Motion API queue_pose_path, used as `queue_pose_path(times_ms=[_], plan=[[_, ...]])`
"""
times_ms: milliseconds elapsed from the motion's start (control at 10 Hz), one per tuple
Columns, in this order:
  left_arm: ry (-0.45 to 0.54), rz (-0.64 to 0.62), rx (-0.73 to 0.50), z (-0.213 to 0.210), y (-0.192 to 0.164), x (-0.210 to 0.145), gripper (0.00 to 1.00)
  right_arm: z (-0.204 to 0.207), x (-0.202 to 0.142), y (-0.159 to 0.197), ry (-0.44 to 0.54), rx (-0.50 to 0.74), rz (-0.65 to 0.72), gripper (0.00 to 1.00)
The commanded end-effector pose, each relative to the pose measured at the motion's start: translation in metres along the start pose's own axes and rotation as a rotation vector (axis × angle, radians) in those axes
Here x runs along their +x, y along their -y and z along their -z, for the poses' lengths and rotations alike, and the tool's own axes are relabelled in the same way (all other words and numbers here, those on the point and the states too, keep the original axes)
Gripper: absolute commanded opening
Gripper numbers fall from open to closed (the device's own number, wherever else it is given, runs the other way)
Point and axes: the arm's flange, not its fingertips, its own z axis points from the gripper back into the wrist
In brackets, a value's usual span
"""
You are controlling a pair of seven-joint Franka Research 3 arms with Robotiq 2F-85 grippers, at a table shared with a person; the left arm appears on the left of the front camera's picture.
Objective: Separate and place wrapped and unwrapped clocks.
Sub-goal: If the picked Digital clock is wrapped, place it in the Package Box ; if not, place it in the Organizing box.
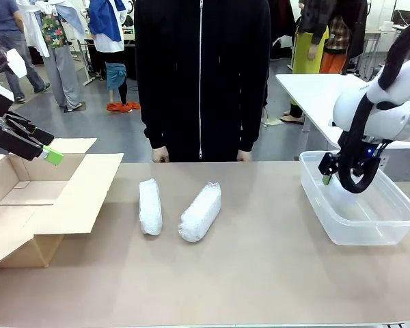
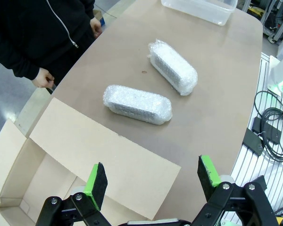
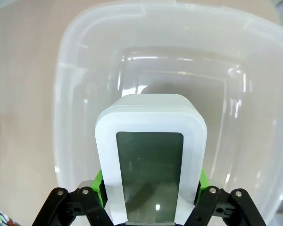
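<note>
While right jaws clamp clock (image 3: 150, 160) above tub (image 3: 60, 99), left jaws gape over box flap (image 2: 108, 155).

Lab hall: white worktable (image 1: 313, 92), loose cables (image 2: 272, 113), bystanders (image 1: 58, 55) behind.

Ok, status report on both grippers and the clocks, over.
Left gripper open over cardboard box flap. Right gripper shut on bare white digital clock, above clear plastic tub. Two bubble-wrap bundles lying mid-table, untouched. Person's hands at far edge.
</note>
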Motion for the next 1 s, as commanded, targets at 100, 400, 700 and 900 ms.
queue_pose_path(times_ms=[100, 400, 700, 900], plan=[[0.007, -0.004, -0.017, 0.0, 0.0, 0.0, 1.0, 0.028, 0.015, 0.016, -0.053, 0.03, -0.002, 0.79], [0.007, -0.004, -0.017, 0.0, 0.0, 0.0, 1.0, 0.031, 0.013, 0.02, -0.081, -0.013, 0.009, 0.79], [0.007, -0.004, -0.017, 0.0, 0.0, 0.0, 1.0, 0.019, 0.013, 0.014, -0.101, -0.026, 0.001, 1.0], [0.007, -0.004, -0.017, 0.0, 0.0, 0.0, 1.0, -0.009, 0.008, 0.011, -0.071, 0.004, 0.009, 1.0]])
